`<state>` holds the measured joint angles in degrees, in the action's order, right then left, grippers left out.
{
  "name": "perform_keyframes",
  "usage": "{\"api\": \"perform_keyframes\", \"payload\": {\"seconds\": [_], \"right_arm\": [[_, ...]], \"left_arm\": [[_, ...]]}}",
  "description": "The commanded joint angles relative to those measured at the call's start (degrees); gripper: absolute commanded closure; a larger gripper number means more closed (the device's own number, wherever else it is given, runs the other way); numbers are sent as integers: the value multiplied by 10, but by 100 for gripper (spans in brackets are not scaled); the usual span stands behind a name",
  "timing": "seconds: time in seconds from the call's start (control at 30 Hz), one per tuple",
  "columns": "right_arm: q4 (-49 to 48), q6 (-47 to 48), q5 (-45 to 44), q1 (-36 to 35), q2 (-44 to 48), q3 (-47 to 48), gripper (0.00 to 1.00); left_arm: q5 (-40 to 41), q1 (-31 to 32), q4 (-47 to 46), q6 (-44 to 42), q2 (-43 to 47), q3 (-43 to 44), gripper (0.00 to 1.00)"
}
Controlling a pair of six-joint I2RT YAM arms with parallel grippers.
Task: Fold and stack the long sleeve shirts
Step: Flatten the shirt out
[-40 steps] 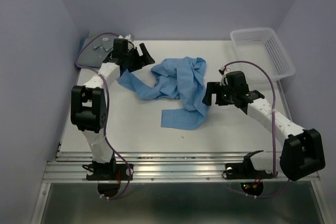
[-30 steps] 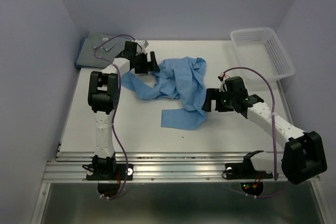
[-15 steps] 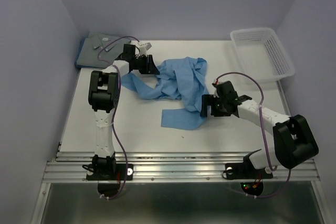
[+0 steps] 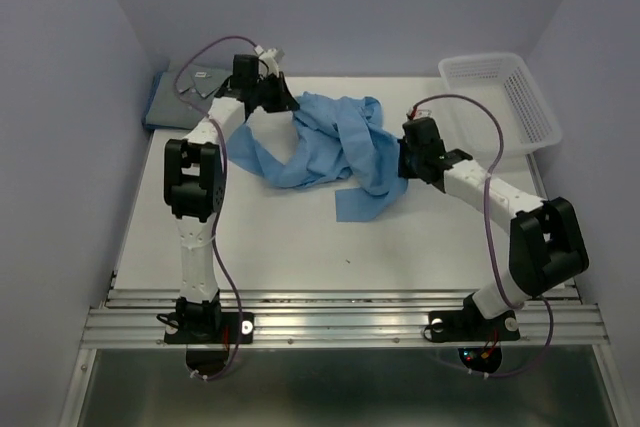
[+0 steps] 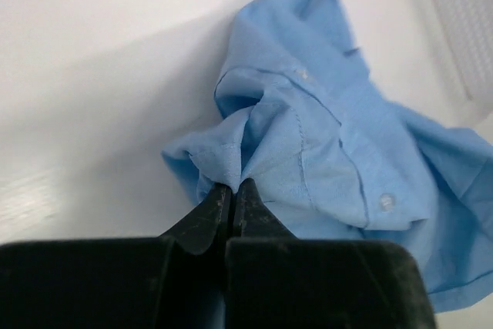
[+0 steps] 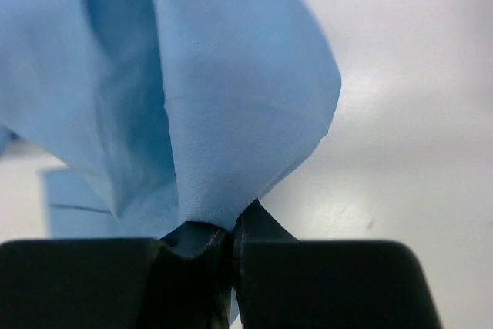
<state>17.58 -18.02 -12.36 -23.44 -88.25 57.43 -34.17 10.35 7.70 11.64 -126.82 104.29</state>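
Observation:
A light sky-blue long sleeve shirt (image 4: 335,147) lies crumpled across the middle of the white table. My left gripper (image 4: 285,105) is shut on its upper left edge; in the left wrist view the jaws (image 5: 233,188) pinch a fold of the shirt (image 5: 323,152) beside a white button. My right gripper (image 4: 402,162) is shut on the shirt's right edge, and the right wrist view shows the cloth (image 6: 223,98) bunched between the fingertips (image 6: 231,230). A duller grey-blue shirt (image 4: 185,92) lies folded flat at the back left corner.
A white mesh basket (image 4: 500,97) stands at the back right corner. Purple walls close in the table on the left, back and right. A metal rail (image 4: 340,322) runs along the near edge by the arm bases.
Both grippers have closed on the blue shirt. The left one pulled its edge toward the back, the right one moved back and right, and the loose lower end has shifted right.

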Motion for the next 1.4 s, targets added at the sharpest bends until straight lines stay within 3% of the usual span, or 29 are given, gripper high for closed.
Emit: {"api": "perform_keyframes", "payload": {"seconds": [0.0,0.1,0.2,0.27,0.4,0.57,0.73,0.93,1.03,1.07,1.23,1.27,1.3,1.33,1.37], "right_arm": [[-31,73,-169,43,6,171,99],[-55,124,-167,96,-4,269,99],[-64,190,-147,121,-22,411,99],[-64,228,-151,121,-31,497,99],[-64,279,-154,121,-12,564,99],[-91,320,-159,121,55,543,99],[-102,348,-195,121,112,508,99],[-102,369,-238,121,128,502,99],[-101,373,-253,121,128,477,99],[-101,368,-264,121,125,465,99],[-96,289,-227,153,96,314,99],[-85,268,-179,178,86,293,99],[-76,228,-150,190,61,270,99],[-64,210,-129,201,44,265,99],[-39,200,-102,207,25,266,96]], "left_arm": [[141,-2,1,8,114,226,100],[169,-2,21,24,82,396,100],[174,-2,-21,50,90,436,100],[169,-2,-71,58,140,408,100],[155,-2,-117,56,240,329,100],[211,-2,-142,6,397,170,100],[217,-2,-156,10,528,-2,100],[228,-2,-122,15,605,-57,100],[242,-2,-100,20,594,-66,99],[245,-2,-85,20,585,-72,84],[261,-2,-78,38,499,-159,65],[256,-2,-56,37,483,-167,38],[257,-3,-42,37,462,-168,23],[264,-3,-24,42,418,-161,2],[268,-4,24,54,396,-149,1]]}}
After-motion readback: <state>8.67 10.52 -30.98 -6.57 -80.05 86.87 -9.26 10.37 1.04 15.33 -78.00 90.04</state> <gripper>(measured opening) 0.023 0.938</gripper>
